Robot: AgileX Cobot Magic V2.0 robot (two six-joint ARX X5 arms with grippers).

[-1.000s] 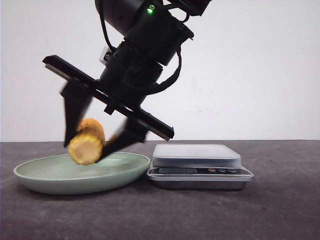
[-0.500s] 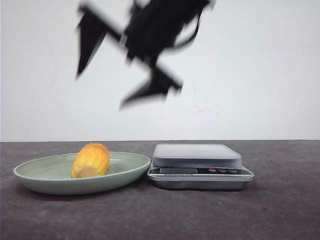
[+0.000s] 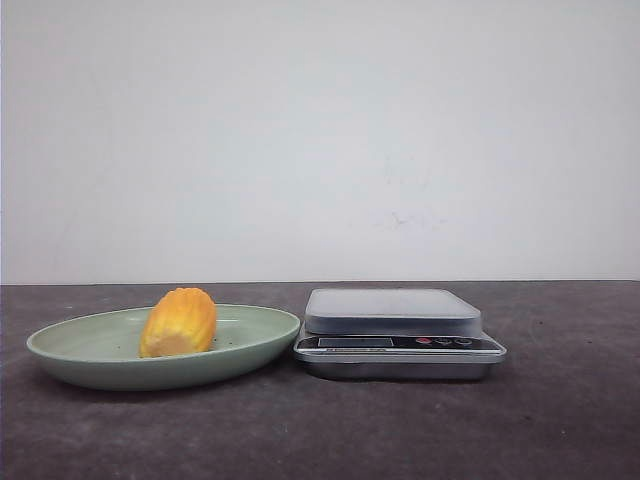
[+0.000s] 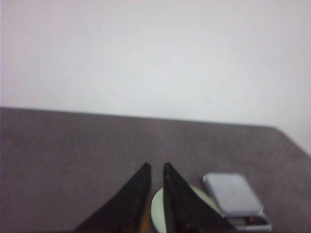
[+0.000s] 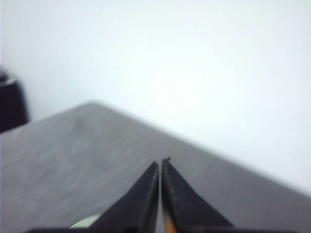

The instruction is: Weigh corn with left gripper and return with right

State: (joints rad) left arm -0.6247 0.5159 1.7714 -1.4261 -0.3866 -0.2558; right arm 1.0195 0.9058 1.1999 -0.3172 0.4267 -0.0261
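Stubby yellow-orange corn cob (image 3: 179, 322) lies in pale green shallow plate (image 3: 70, 345), beside empty silver kitchen scale (image 3: 398, 330). Left gripper (image 4: 155, 170), right gripper (image 5: 160, 167) both pressed together, holding nothing. We judge return done; retreat high, avoid bumping plate.

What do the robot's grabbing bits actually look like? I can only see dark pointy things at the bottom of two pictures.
Those are its jaws. The left gripper has two matte black fingers, broad below and narrowing to sharp tips. The right gripper looks the same: black, smooth, wedge-shaped. No cables, labels or markings show on either. The arms themselves are out of view, even from the front.
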